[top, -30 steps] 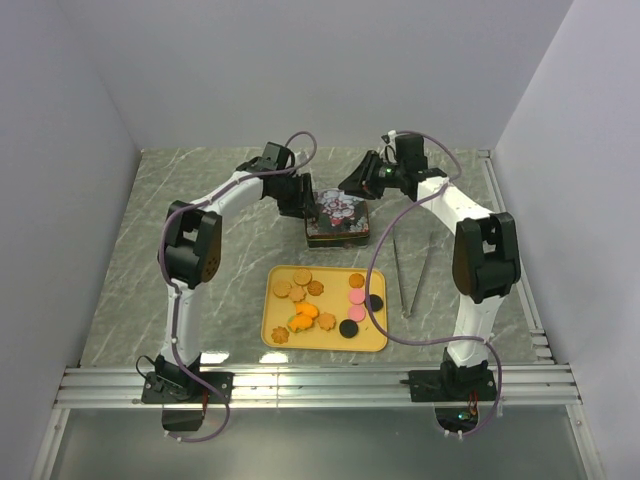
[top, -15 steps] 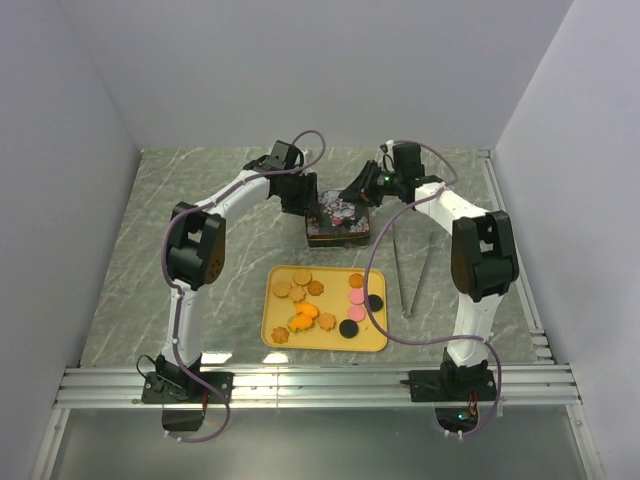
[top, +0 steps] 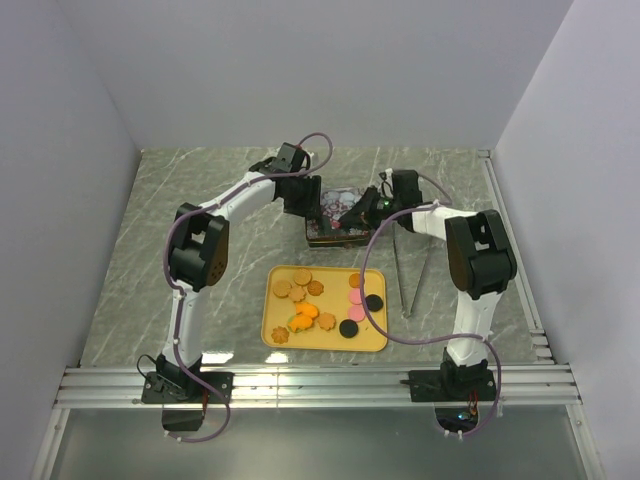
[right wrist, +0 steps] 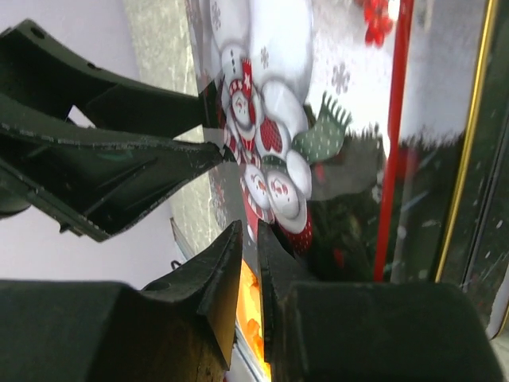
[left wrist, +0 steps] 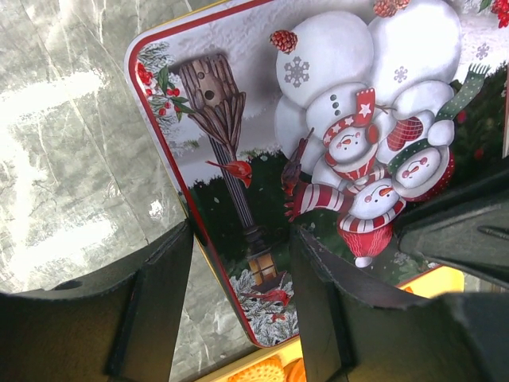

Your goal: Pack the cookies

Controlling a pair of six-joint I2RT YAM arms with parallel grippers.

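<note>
a: what is lying nearest the near edge of the table [top: 200,200]?

b: a yellow tray [top: 335,287] is sitting just in from the middle of that edge. it is carrying the cookies [top: 305,300]: brown and orange ones are clustering toward its left side, pink and black ones toward its right. none is lying off the tray.

a: and beside it?

b: a pair of metal tongs [top: 410,275] is lying on the table toward the right edge, just beside the tray and apart from both arms.

a: what is standing farther back?

b: a rectangular tin [top: 328,228] with a snowman lid [left wrist: 318,119] is resting past the tray, near the middle of the table, with the lid on.

a: how is the left gripper [top: 303,200] standing?

b: it is reaching over the tin's left side. in its wrist view the left gripper [left wrist: 242,235] is holding its jaws moderately apart, straddling the lid's rim near one corner. nothing is being pinched between them.

a: and the right gripper [top: 352,215]?

b: it is leaning in from the tin's right side. in its wrist view the right gripper [right wrist: 249,231] is showing its fingers drawn together to a thin slit, just above the lid [right wrist: 318,119], with nothing visible between them.
</note>
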